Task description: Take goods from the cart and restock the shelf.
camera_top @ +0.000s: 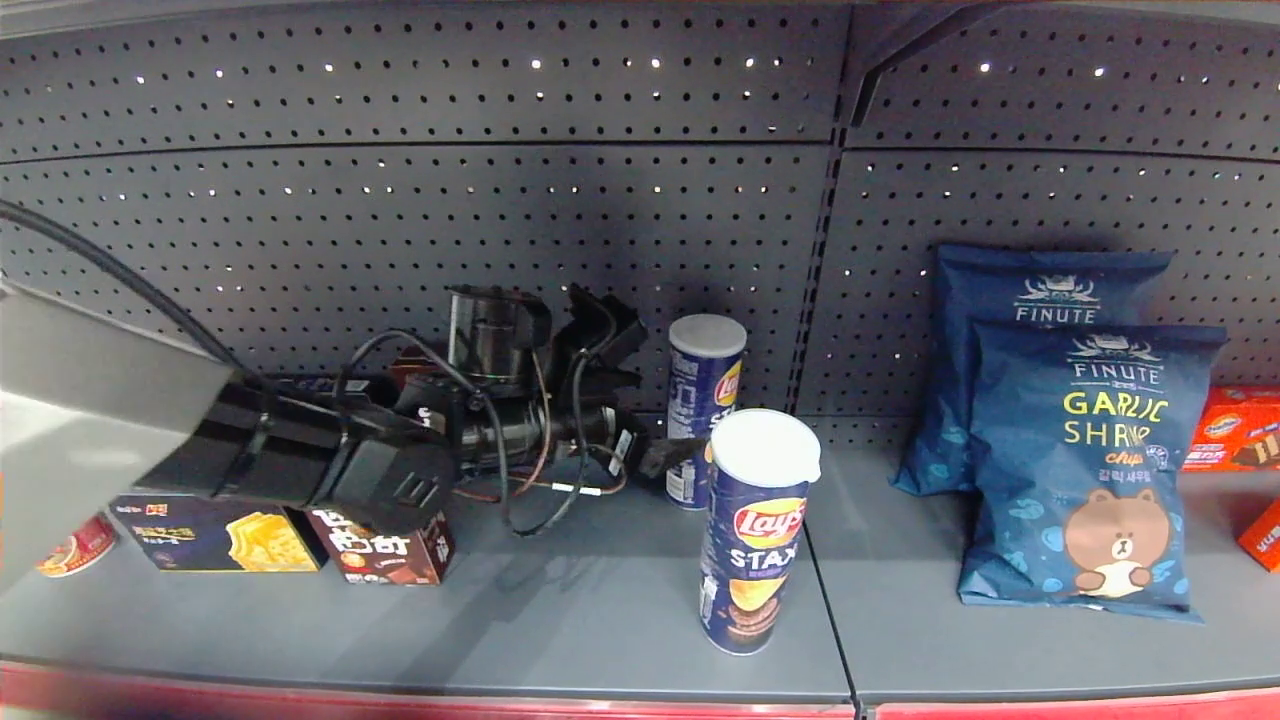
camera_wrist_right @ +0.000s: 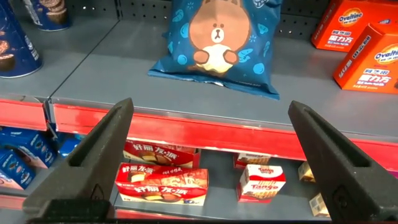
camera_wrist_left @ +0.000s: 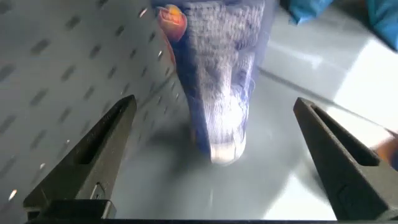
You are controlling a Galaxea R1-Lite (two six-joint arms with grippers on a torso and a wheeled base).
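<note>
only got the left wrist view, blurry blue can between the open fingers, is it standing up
observer: Yes, that chip can stands upright, lid on, at the back of the shelf.
operator: anything near it
observer: A second chip can stands upright nearer the front edge, apart from it.
operator: where's the right gripper
observer: The right gripper is open, out in front of the shelf's red edge, facing the bear chip bag.

left arm (camera_top: 300,455) extended forward | left jaws spread | right jaws spread
</note>
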